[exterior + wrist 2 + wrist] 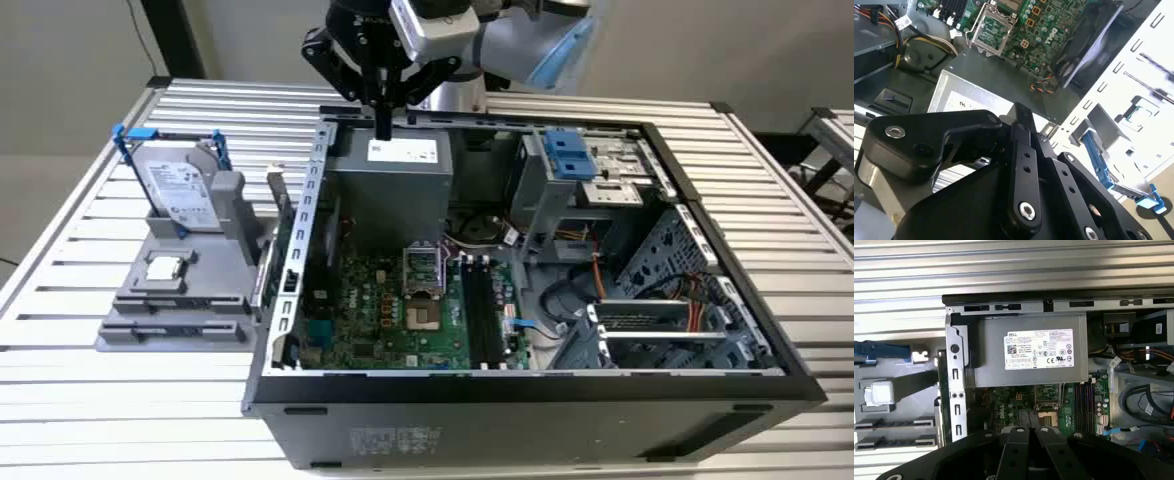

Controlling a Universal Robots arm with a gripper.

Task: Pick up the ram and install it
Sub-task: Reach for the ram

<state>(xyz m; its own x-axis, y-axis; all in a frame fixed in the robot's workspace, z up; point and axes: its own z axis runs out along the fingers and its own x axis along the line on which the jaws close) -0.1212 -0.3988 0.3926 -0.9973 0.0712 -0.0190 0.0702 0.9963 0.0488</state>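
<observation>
— On the slatted metal bench point(120, 400), exterior view first: what stands there?
— An open computer case point(534, 385) on its side. At the exterior view's left, a grey holder point(174, 310) carries the hard drive point(180, 190) in its blue frame and the square processor chip point(163, 268). A pale wall point(80, 40) rises behind, and another slatted bench point(834, 130) shows at the exterior view's right.
— And the ram?
— The ram point(279, 205) sits in the long slots at the holder's front, outside the case.
— The arm's pose?
— The arm point(534, 45) comes from behind the case. Its claw point(384, 130) points straight down over the power supply point(394, 200), fingers pressed together, pinching nothing.
— Second wrist view?
— The claw point(1022, 114) is black and narrow, seen against the power supply point(999, 70). Past it lies the green motherboard point(1029, 25) with its open socket point(990, 27).
— First wrist view?
— Looking down: bench point(1004, 275) slats, the case, the power supply point(994, 355). The claw point(1030, 414) tips meet, seen against the motherboard point(1004, 400). An expansion card is a thin green edge between holder point(894, 420) and case wall. The processor chip point(881, 392) sits on the holder.
</observation>
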